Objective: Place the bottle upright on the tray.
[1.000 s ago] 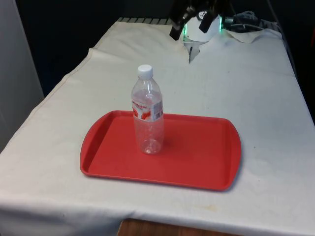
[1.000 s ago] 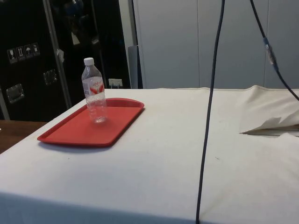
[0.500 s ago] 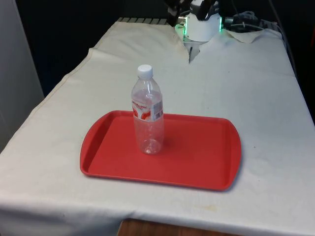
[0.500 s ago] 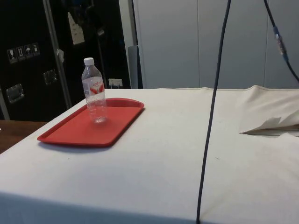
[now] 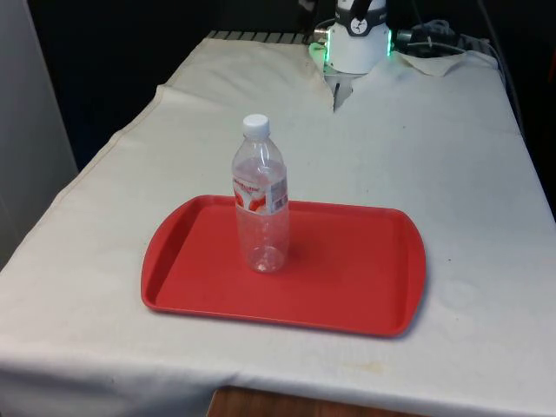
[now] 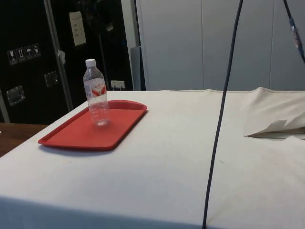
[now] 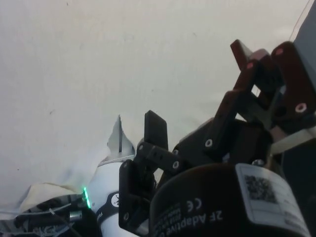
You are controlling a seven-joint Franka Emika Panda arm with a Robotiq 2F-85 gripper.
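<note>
- The bottle (image 5: 260, 207) stands upright on the tray (image 5: 347, 278), cap up, nothing touching it; it is clear plastic with a white cap and a red-and-white label around its upper body; it looks empty
- In the front view the bottle sits left of the tray's middle, towards the front view's left; in the side view the bottle (image 6: 96, 94) rises from the far half of the tray (image 6: 76, 136), its base flat on the red surface
- The tray is red, rectangular with rounded corners and a low raised rim; it lies flat on the white cloth (image 5: 452, 174) of the counter, near the counter's near edge in the front view; the rest of its surface is bare
- The cloth hangs over the counter's sides and is creased and folded up near the robot's base (image 5: 358, 39); the fold (image 6: 276, 128) shows in the side view as a lifted flap at the far right
- A dark cable (image 6: 220, 119) hangs down across the side view, in front of the counter
- The gripper (image 7: 207, 98) is raised high, well apart from bottle and tray; its jaws are spread wide with nothing between them, seen in the wrist view above the cloth and the robot's base
</note>
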